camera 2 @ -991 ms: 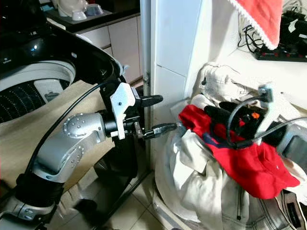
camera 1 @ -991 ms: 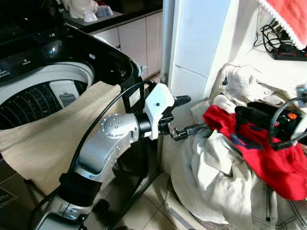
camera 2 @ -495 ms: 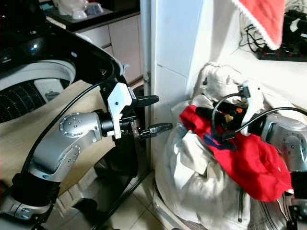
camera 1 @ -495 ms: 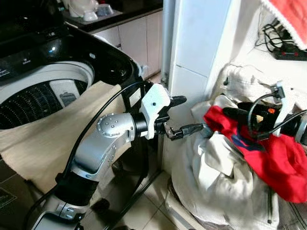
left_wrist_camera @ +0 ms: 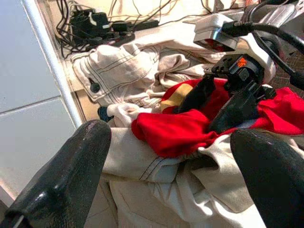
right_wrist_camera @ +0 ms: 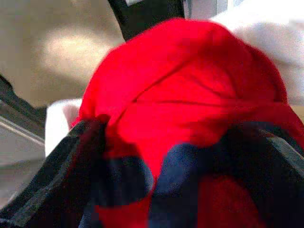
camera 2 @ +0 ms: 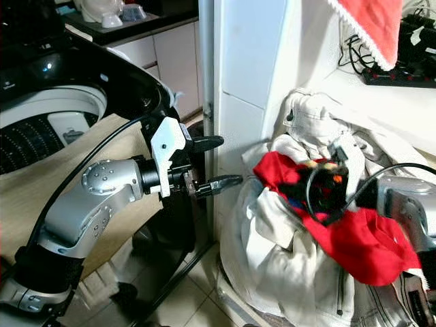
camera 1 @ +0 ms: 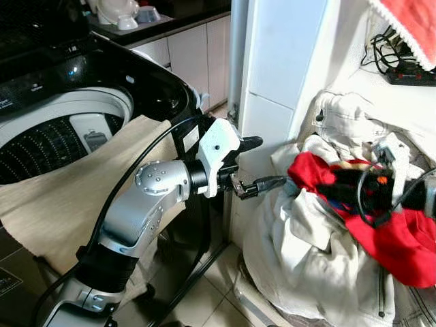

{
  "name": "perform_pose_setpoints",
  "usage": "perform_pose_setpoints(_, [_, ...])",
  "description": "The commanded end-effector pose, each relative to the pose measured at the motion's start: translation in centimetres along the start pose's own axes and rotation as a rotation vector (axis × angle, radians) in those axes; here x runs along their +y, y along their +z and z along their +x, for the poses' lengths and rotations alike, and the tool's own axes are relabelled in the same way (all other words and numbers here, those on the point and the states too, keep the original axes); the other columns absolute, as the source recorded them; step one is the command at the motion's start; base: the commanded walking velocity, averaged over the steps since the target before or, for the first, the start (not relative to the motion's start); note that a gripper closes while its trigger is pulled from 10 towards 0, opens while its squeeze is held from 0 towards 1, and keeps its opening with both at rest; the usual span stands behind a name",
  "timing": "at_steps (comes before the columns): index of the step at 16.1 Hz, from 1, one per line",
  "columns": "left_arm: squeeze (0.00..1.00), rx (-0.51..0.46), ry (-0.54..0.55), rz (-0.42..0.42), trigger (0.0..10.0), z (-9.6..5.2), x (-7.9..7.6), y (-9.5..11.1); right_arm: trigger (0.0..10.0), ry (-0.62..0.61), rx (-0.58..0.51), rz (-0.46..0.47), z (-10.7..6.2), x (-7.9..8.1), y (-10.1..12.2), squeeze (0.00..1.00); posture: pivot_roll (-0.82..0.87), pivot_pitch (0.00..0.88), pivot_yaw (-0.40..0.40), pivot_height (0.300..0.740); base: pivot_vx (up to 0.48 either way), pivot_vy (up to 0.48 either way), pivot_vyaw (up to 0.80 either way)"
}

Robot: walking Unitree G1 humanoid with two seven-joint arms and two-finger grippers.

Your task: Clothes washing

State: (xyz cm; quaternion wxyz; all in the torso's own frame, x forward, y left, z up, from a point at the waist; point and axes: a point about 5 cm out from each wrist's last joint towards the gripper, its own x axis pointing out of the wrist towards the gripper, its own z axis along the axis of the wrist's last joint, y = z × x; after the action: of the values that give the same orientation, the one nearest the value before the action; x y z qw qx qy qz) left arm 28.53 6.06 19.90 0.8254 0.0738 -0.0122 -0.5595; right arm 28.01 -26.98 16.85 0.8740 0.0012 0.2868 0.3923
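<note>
Two hands at work over the laundry heap. Right hand [camera 2: 310, 187] is now sunk into the red garment [camera 1: 381, 235], which lies on top of the pile of white clothes [camera 1: 300, 266]; a second ago the same hand sat higher on the cloth with its black fingers plainly visible, so it has pushed down and forward into the fabric. In the right wrist view the red cloth bunches between the two fingers [right_wrist_camera: 71, 166], one on each side of the fold, so I read it as still wide open around the red garment, not yet pinching it. Left hand [camera 1: 262, 163] is holding still; its fingers are spread wide, nothing between them, and the red garment lies just ahead of its tips. Judgement: pickup of the next item is underway, lift and transfer not yet done. A beige cloth [camera 1: 68, 197] is draped over the rim of the top-loading washing machine [camera 1: 41, 102], whose open drum sits well behind the left hand. Edges: a white tiled pillar [camera 1: 279, 68] stands between the pile and the washer, close beside the left hand, and the carry path must pass it. Cables and a power strip [camera 1: 402, 68] lie beyond the right hand, a snag risk.
</note>
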Motion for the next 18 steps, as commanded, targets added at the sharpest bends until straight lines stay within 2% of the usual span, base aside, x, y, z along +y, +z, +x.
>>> perform_pose_setpoints(1, [0.0, -0.007, -0.009, 0.002, 10.0, -0.1, -0.18, 0.24, 5.7, -0.027, 0.026, -0.03, 0.04, -0.2, 0.15, 0.0, -0.2, 0.009, 0.043, 0.74, 0.0, 0.0, 0.0])
perform_pose_setpoints(2, [0.0, -0.007, -0.01, 0.002, 10.0, -0.08, -0.18, 0.25, 3.2, -0.038, 0.021, -0.028, 0.04, -0.4, 0.22, 0.0, -0.2, 0.01, 0.043, 0.74, 0.0, 0.0, 0.0])
perform_pose_setpoints(3, [0.0, -0.006, -0.011, 0.002, 10.0, -0.06, -0.2, 0.24, 0.0, -0.044, 0.017, -0.025, 0.0, -0.62, 0.26, 0.0, -0.2, 0.011, 0.043, 0.74, 0.0, 0.0, 0.0])
perform_pose_setpoints(9, [0.0, -0.005, -0.016, 0.004, 10.0, 0.0, -0.22, 0.29, 0.0, -0.02, 0.041, -0.033, -0.25, -0.8, 0.12, 0.0, -0.2, 0.008, 0.041, 0.74, 0.0, 0.0, 0.0])
perform_pose_setpoints(18, [0.0, 0.002, -0.028, 0.01, 10.0, -0.16, -0.38, 0.15, 0.0, 0.007, 0.022, -0.045, 0.14, -0.58, 0.3, 0.0, -0.2, 0.001, 0.04, 0.74, 0.0, 0.0, 0.0])
